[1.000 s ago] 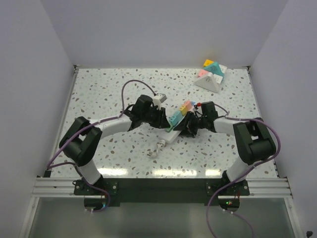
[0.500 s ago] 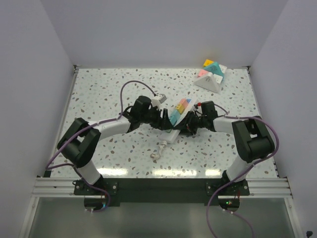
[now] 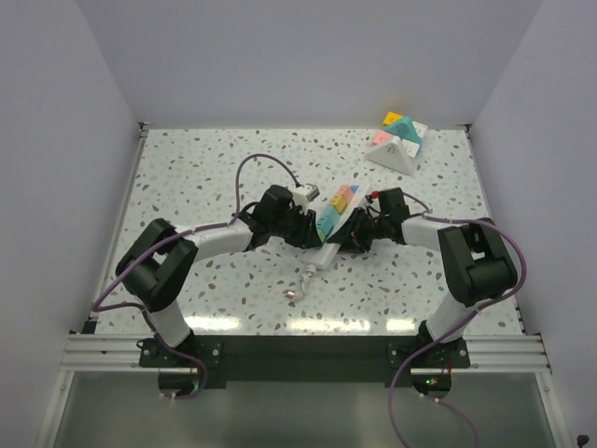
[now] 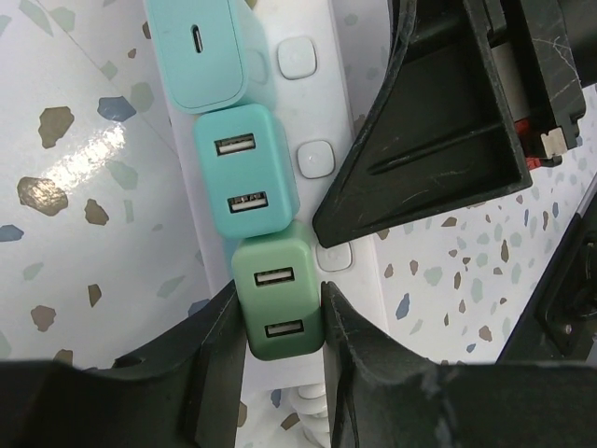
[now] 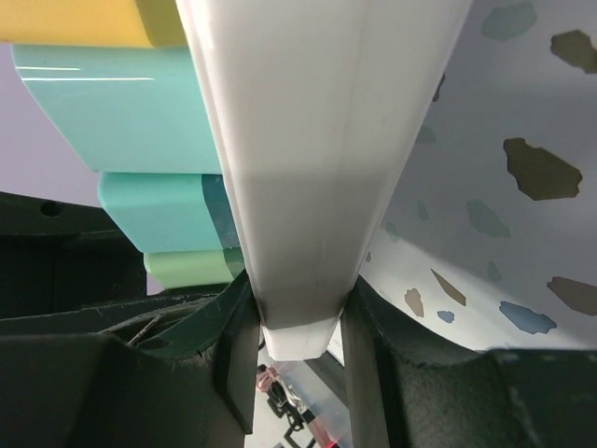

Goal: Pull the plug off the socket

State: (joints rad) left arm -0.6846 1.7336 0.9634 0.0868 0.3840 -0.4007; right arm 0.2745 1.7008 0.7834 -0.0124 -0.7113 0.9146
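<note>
A white power strip (image 3: 338,231) lies slantwise mid-table with several coloured plugs in a row on it. In the left wrist view my left gripper (image 4: 280,322) is shut on the green plug (image 4: 277,299), the nearest of the row, one finger on each side; a teal plug (image 4: 244,174) sits beside it. The green plug still sits on the power strip (image 4: 317,112). In the right wrist view my right gripper (image 5: 297,322) is shut on the power strip (image 5: 317,140), fingers on its two long sides. The two grippers meet at the strip (image 3: 322,233).
The strip's white cord (image 3: 300,280) trails toward the near edge. A pyramid of coloured triangular blocks (image 3: 397,142) stands at the back right. White side walls enclose the speckled table (image 3: 205,168).
The power strip has turned a little with both grippers on it. The cord end has slid along with it.
</note>
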